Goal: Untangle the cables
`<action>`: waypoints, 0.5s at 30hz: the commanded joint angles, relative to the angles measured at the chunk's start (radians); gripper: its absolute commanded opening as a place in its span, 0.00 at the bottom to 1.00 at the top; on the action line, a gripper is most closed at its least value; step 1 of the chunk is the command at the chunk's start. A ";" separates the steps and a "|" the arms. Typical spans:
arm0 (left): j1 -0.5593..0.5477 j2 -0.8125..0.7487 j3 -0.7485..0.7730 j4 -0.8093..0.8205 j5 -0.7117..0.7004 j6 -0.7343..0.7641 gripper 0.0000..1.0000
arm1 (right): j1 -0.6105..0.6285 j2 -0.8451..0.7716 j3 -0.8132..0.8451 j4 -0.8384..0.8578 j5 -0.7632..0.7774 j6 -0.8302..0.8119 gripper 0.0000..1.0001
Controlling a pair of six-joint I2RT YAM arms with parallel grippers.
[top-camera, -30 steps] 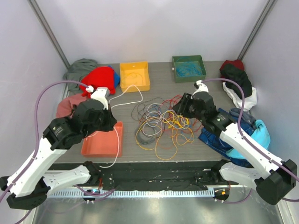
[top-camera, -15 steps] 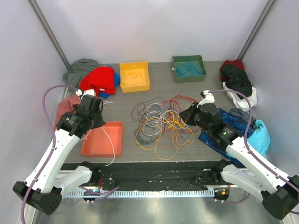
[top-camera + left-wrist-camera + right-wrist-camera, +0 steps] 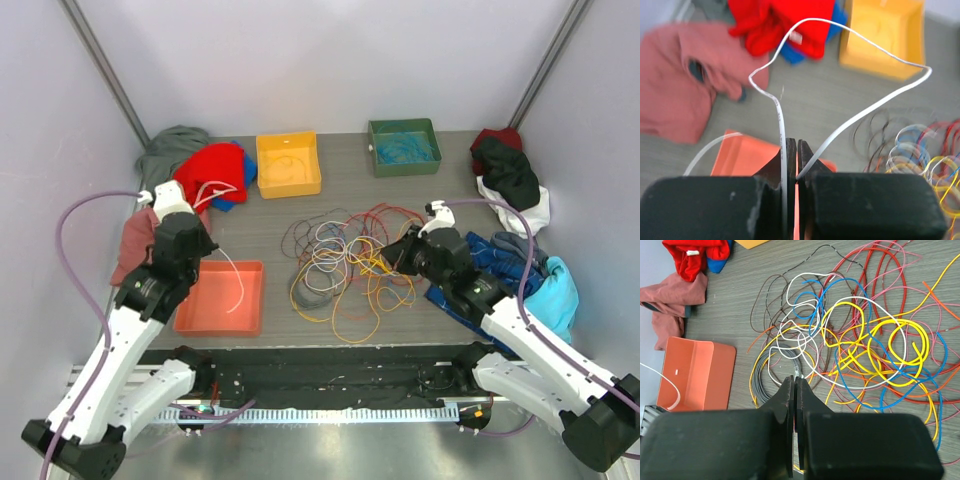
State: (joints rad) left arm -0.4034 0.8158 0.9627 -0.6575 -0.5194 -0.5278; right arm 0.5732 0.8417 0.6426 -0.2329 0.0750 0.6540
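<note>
The cables (image 3: 345,270) lie in a tangled heap of red, orange, yellow, blue, white, grey and black strands mid-table. They also show in the right wrist view (image 3: 865,340). My left gripper (image 3: 192,243) is shut on a white cable (image 3: 228,268) at the far left corner of the orange tray. In the left wrist view the white cable (image 3: 782,131) loops up from the closed fingers of the left gripper (image 3: 793,141) and over the red cloth. My right gripper (image 3: 393,250) is shut at the heap's right edge. Its tips (image 3: 794,378) hover above yellow and white strands, with nothing clearly held.
An orange tray (image 3: 215,315) sits front left, a yellow bin (image 3: 288,163) at the back and a green bin (image 3: 404,146) holding blue-green wire back right. Red (image 3: 212,170), pink (image 3: 135,235) and grey cloths lie left. Blue (image 3: 500,265) and black cloths lie right.
My left arm has swung left and back, drawing the white cable off the table's middle so that it lies over the tray and the red cloth. My right gripper has lowered slightly toward the heap.
</note>
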 commanded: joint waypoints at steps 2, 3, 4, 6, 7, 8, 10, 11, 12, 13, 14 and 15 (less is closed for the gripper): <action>0.006 -0.139 -0.096 0.323 -0.113 0.150 0.00 | 0.004 -0.001 -0.012 0.075 -0.017 0.013 0.01; 0.006 -0.153 -0.128 0.331 -0.110 0.152 0.00 | 0.005 0.000 -0.017 0.081 -0.018 0.015 0.01; 0.006 -0.165 -0.148 0.341 -0.105 0.153 0.00 | 0.005 0.002 -0.020 0.083 -0.020 0.016 0.01; 0.006 -0.201 -0.214 0.340 -0.099 0.131 0.00 | 0.005 0.007 -0.032 0.093 -0.023 0.021 0.01; 0.006 -0.217 -0.243 0.343 -0.096 0.118 0.00 | 0.005 0.010 -0.037 0.098 -0.021 0.024 0.01; 0.006 -0.249 -0.309 0.343 -0.100 0.060 0.00 | 0.004 0.011 -0.046 0.107 -0.026 0.029 0.01; 0.006 -0.288 -0.375 0.361 -0.103 -0.001 0.00 | 0.004 0.016 -0.058 0.119 -0.027 0.039 0.01; 0.005 -0.315 -0.436 0.369 -0.106 -0.023 0.00 | 0.004 0.016 -0.069 0.133 -0.032 0.042 0.01; 0.002 -0.328 -0.455 0.374 -0.131 -0.068 0.00 | 0.005 0.020 -0.072 0.138 -0.037 0.045 0.01; 0.002 -0.334 -0.464 0.384 -0.126 -0.067 0.00 | 0.007 0.025 -0.073 0.139 -0.040 0.052 0.01; 0.000 -0.333 -0.466 0.409 -0.122 -0.063 0.00 | 0.007 0.028 -0.077 0.147 -0.041 0.053 0.01; -0.002 -0.310 -0.458 0.409 -0.122 -0.052 0.00 | 0.008 0.031 -0.078 0.149 -0.043 0.056 0.01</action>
State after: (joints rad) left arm -0.4034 0.5011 0.4984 -0.3557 -0.6052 -0.5224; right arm 0.5743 0.8642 0.5720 -0.1619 0.0448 0.6849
